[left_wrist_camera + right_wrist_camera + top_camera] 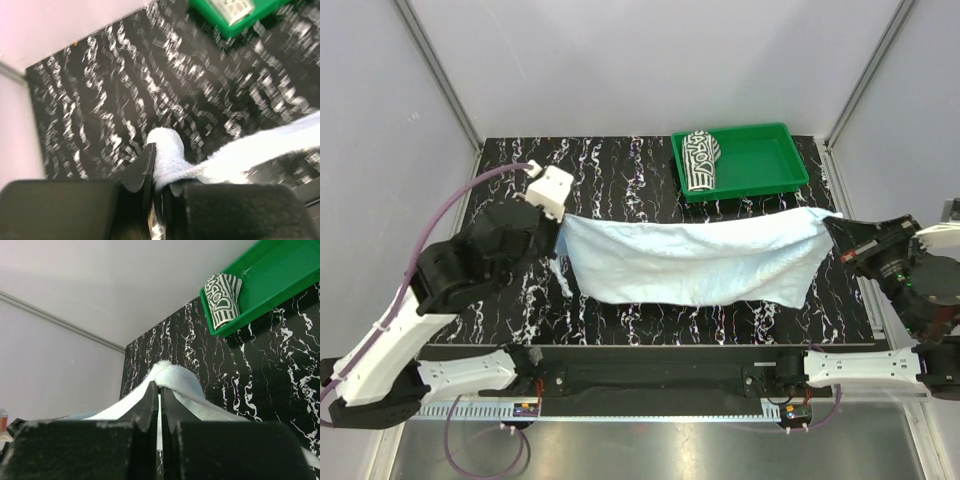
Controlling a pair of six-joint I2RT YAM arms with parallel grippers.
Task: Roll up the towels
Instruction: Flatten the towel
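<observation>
One black table with white marbling is carrying the whole set-up, and two arms are reaching over it from the near edge, one from each side. Two towels are showing. The larger, the pale blue towel, is hanging spread out between the two grippers across the middle of the table, its upper edge running almost straight from left to right and its lower edge sagging toward the near side; whether that lower edge is touching the table cannot be told. One green tray is sitting at the far right of the table, just beyond the blue towel. It is holding one item: the striped towel, black and white, lying rolled up at the tray's left end, while the remainder of the tray floor is showing bare green. The left gripper is clenching the left corner of the pale blue towel, with a bunch of cloth bulging out past its fingertips. The right gripper is pinching the right corner in the same way, a fold of cloth looping over its closed tips.
</observation>
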